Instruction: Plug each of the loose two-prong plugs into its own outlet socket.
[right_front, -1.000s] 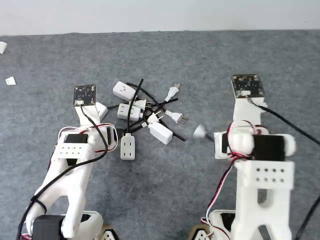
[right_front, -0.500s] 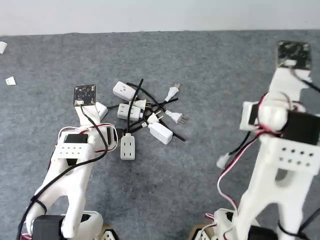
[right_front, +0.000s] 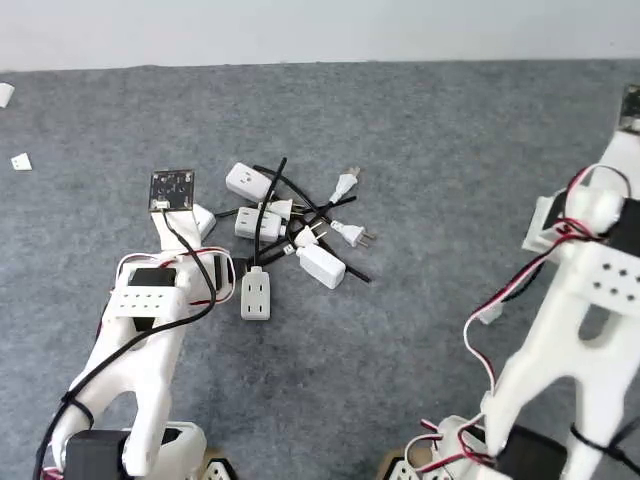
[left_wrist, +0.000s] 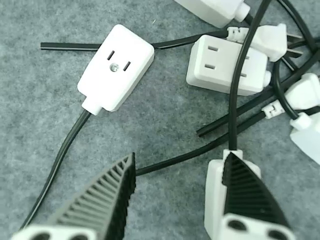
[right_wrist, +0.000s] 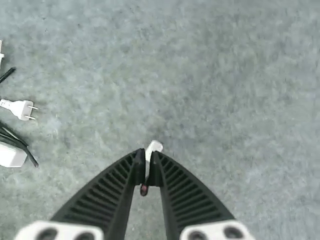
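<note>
The right arm (right_front: 590, 290) has swung away from the cord tangle (right_front: 295, 225) to the right edge of the worktop (right_front: 400, 130). The left arm (right_front: 150, 310) and the tangle lie as they did.

The worktop is covered in grey, felt-like carpet and meets a pale wall (right_front: 320, 30) on its far side. A white scrap (right_front: 20, 161) lies well left of the tangle, toward that wall.

Nearest the arm bases, a white outlet strip (right_front: 255, 295) lies at the tangle's near edge, and a black cord runs from it into the heap. In the left wrist view the left claw (left_wrist: 177, 165) is spread wide just above this spot. One finger (left_wrist: 245, 190) is over the strip's end, and the claw holds nothing.

Deeper into the tangle, that view shows a socket block (left_wrist: 115, 67) with its slots facing up. A second block (left_wrist: 227, 65) beside it is crossed by a black cord.

From above, a loose plug (right_front: 350, 233) lies at the tangle's right side with its prongs pointing away from the heap. Another plug (right_front: 345, 184) lies at the far side. Both are unplugged.

In the right wrist view the right claw (right_wrist: 146, 157) is nearly closed and pinches a small white bit (right_wrist: 153, 147). I cannot tell what that bit is. The claw hangs over carpet well right of the tangle.
</note>
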